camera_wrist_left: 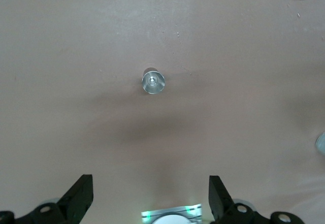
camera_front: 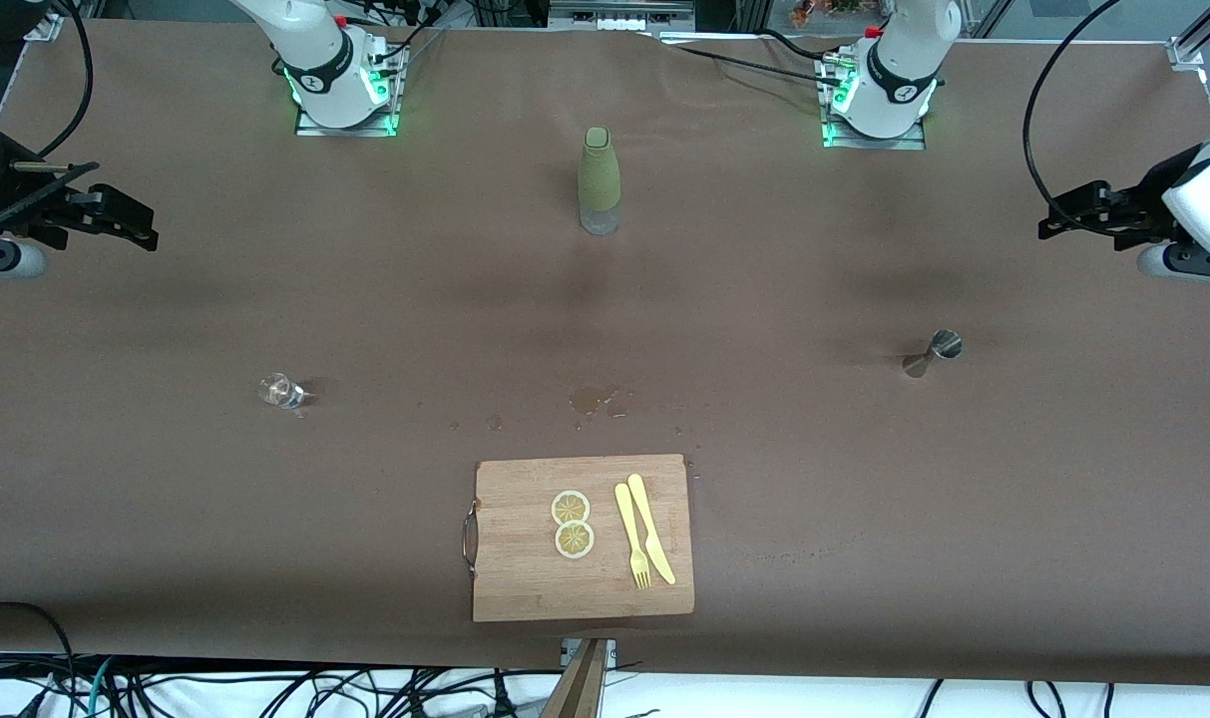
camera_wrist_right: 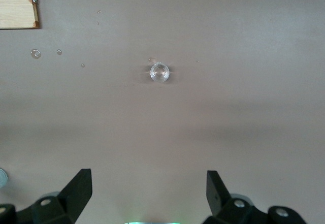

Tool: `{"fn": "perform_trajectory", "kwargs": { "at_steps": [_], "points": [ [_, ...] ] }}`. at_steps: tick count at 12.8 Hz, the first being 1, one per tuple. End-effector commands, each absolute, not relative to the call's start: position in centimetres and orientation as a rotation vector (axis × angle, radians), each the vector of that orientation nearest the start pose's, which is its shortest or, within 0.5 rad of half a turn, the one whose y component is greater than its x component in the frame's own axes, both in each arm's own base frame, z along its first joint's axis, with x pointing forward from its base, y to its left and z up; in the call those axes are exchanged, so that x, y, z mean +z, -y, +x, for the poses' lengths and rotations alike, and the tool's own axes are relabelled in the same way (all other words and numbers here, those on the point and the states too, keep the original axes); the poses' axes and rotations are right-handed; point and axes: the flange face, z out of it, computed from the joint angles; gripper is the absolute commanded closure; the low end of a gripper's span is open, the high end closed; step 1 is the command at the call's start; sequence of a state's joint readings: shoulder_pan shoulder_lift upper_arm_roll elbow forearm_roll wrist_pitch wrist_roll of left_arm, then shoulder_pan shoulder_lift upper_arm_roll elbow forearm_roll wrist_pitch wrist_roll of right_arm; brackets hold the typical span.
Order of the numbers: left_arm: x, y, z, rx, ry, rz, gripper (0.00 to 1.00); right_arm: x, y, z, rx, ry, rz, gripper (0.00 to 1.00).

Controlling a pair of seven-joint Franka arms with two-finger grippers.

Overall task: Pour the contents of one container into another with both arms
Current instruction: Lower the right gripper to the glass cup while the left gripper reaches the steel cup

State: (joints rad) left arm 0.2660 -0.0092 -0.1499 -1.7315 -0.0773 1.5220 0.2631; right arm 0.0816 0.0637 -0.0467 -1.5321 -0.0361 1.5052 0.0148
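Note:
A green sleeved bottle [camera_front: 600, 179] stands upright between the two arm bases. A small metal jigger [camera_front: 934, 351] stands toward the left arm's end of the table, and the left wrist view looks down on the jigger [camera_wrist_left: 153, 81]. A small clear glass [camera_front: 281, 391] stands toward the right arm's end, and it is the glass [camera_wrist_right: 159, 72] in the right wrist view. My left gripper [camera_front: 1048, 227] hangs open over the table at its own end, well apart from the jigger. My right gripper [camera_front: 146, 231] hangs open over the table's right-arm end, holding nothing.
A wooden cutting board [camera_front: 525, 578] lies near the front edge, carrying two lemon slices [camera_front: 572, 524] and a yellow knife and fork [camera_front: 643, 538]. Wet spill spots [camera_front: 593, 399] mark the cloth between the board and the bottle. Cables hang past the front edge.

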Motion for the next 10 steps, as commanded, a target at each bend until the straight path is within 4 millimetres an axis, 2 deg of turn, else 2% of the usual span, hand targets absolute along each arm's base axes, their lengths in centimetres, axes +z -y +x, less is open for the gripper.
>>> {"fn": "perform_trajectory", "kwargs": {
  "at_steps": [1, 5, 6, 7, 10],
  "points": [
    [55.3, -7.3, 54.0, 0.243, -0.476, -3.28, 0.0, 59.2, -1.8, 57.1, 0.176, 0.105, -3.148, 0.0],
    [53.5, -11.3, 54.1, 0.172, -0.748, -3.336, 0.0, 56.3, -0.7, 58.3, 0.269, 0.521, -3.076, 0.0],
    [53.2, -11.4, 54.2, 0.134, -0.812, -3.344, 0.0, 55.6, -0.6, 58.5, 0.284, 0.604, -3.053, 0.0],
    [52.6, -11.4, 54.4, 0.106, -0.891, -3.346, 0.01, 55.1, 0.1, 58.7, 0.297, 0.665, -3.031, 0.0],
    [50.2, -13.5, 54.5, -0.064, -1.183, -3.359, 0.01, 52.8, 2.9, 59.7, 0.322, 0.82, -2.957, 0.0]
  ]
}}
